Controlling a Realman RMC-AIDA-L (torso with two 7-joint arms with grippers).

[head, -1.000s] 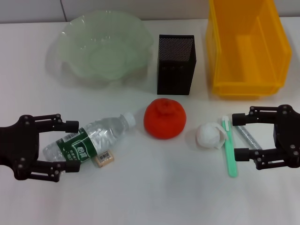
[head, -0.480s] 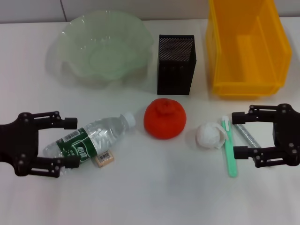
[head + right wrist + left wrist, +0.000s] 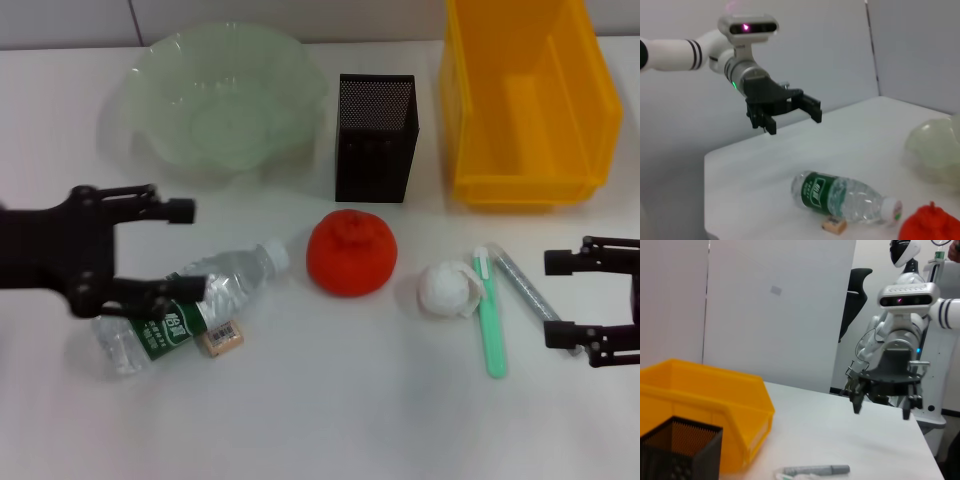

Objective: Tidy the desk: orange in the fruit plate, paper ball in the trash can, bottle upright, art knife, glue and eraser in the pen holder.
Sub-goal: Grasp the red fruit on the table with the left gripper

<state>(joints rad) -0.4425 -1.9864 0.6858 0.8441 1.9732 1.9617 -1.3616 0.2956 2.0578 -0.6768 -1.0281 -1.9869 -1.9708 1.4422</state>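
Note:
The bottle (image 3: pixel 195 303) lies on its side at front left, cap toward the orange (image 3: pixel 351 252); it also shows in the right wrist view (image 3: pixel 840 196). The eraser (image 3: pixel 222 338) lies against it. My left gripper (image 3: pixel 190 250) is open, raised above the bottle and holding nothing; the right wrist view shows it in the air (image 3: pixel 792 119). The paper ball (image 3: pixel 448 289), green art knife (image 3: pixel 489 314) and glue stick (image 3: pixel 527 287) lie at front right. My right gripper (image 3: pixel 552 300) is open and empty, just right of the glue. The fruit plate (image 3: pixel 220 100), pen holder (image 3: pixel 375 138) and trash can (image 3: pixel 525 100) stand at the back.
The three containers line the back of the white table. The trash can (image 3: pixel 705 410), pen holder (image 3: pixel 680 450) and glue stick (image 3: pixel 815 471) also show in the left wrist view, with my right gripper (image 3: pixel 881 410) farther off. The table's far edge lies beyond the bottle in the right wrist view.
My left gripper has risen off the bottle and moved toward the back and centre; the bottle has not moved. My right gripper has drawn back to the right, away from the art knife.

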